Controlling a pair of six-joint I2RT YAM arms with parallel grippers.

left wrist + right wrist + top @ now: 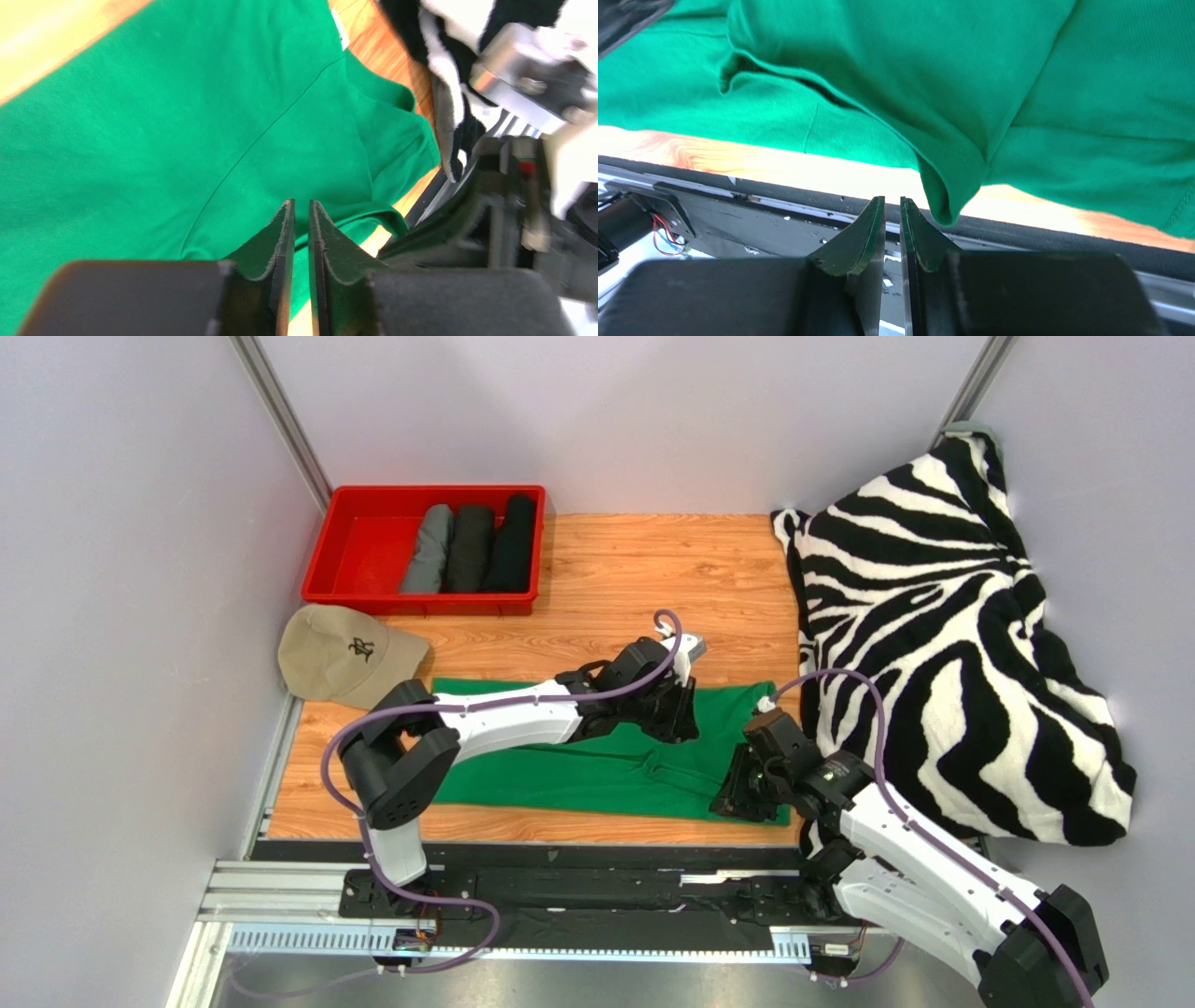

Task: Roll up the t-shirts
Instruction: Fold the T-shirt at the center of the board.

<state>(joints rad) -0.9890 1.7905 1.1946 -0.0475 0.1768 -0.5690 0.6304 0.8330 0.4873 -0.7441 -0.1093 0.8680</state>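
I see the green t-shirt point(561, 777) lying spread flat on the wooden surface point(631, 567), close to the near edge, between the beige cap point(344, 655) and the zebra blanket point(954, 616). My left hand point(300, 206) hangs over the right part of the shirt. Its fingers are almost closed, with only a thin slit between them, and they hold nothing. My right hand point(892, 203) is at the shirt's near right corner, beside a folded hem, also almost closed and holding nothing. In the red bin point(368, 532) at the far left lie 3 rolled t-shirts point(470, 546), 1 grey and 2 black, side by side.
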